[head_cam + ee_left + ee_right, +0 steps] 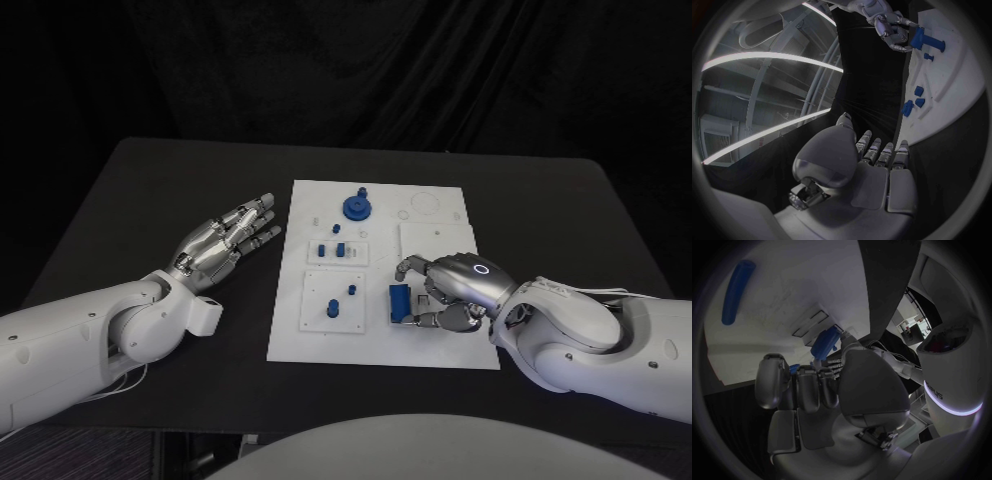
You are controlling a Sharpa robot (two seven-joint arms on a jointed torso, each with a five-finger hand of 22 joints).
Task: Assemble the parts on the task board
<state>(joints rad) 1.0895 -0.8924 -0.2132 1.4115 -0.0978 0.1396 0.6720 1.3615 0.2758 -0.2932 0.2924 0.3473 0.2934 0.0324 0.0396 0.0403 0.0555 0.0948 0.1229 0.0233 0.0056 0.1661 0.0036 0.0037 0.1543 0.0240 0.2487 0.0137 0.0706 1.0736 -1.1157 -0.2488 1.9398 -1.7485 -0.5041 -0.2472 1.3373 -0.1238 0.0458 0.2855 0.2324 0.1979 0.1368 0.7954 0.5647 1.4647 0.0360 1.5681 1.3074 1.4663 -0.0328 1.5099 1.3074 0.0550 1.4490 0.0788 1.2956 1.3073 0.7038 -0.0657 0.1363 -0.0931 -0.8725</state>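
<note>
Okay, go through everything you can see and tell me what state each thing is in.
Left hand: open, fingers apart, beside the task board.
Right hand: curled over a blue block, gripping it.
Blue block: held, down on the task board.
Round blue part: seated at the board's far end, untouched.

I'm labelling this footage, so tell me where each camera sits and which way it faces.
Head view: on the robot's head, looking down at the table; both arms enter, left robot hand beside the task board, right robot hand on it.
Left wrist view: behind the left robot hand, facing along the board's edge.
Right wrist view: behind the right robot hand, close over the board.
Shared: the blue block at the right robot hand appears in all three views.
</note>
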